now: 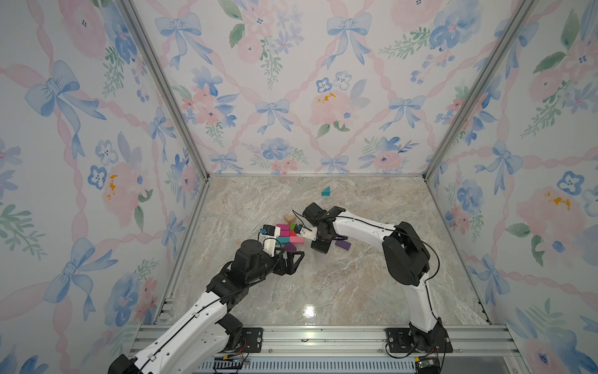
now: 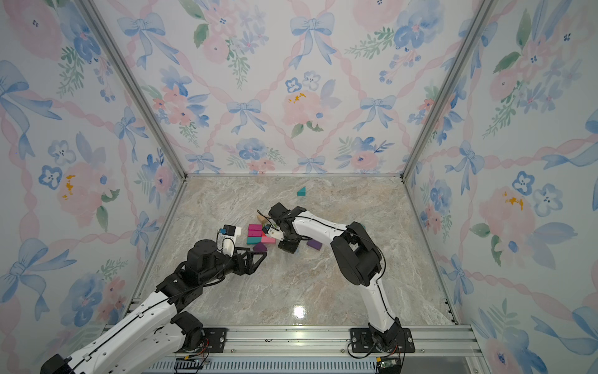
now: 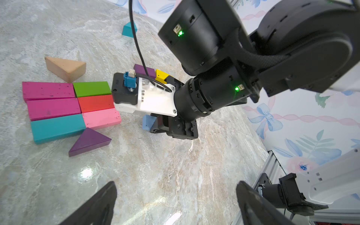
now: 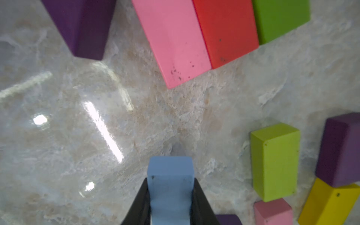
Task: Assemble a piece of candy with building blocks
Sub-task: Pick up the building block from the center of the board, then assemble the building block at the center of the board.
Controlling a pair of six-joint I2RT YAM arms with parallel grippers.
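Right wrist view shows the right fingers (image 4: 202, 204) clamped on a light blue block (image 4: 170, 187), one black finger pressed flat to each side, its free end pointing out over bare table (image 4: 136, 120). From this angle it is hard to say whether the block rests on the table or hangs just above it; it looks slightly raised.

Ahead of it lie the ends of a pink brick (image 4: 175, 39), a red brick (image 4: 226, 31) and a green brick (image 4: 280, 19), side by side and touching. Off to one side sit loose pieces: a lime brick (image 4: 274, 161), and a purple brick (image 4: 341, 150) touching a yellow brick (image 4: 329, 204).

Left wrist view shows those three bricks butted end to end against two magenta bricks (image 3: 47, 91) and a teal brick (image 3: 57, 127), making one flat rectangle of six. A purple prism (image 3: 88, 141) touches the teal-pink seam with its tip. A tan prism (image 3: 66, 68) lies just beside the magenta-green edge. A teal prism (image 1: 326, 191) stands well apart, toward the far edge of the table.

The left fingers (image 3: 93, 206) are spread wide with nothing between them, near the purple prism.
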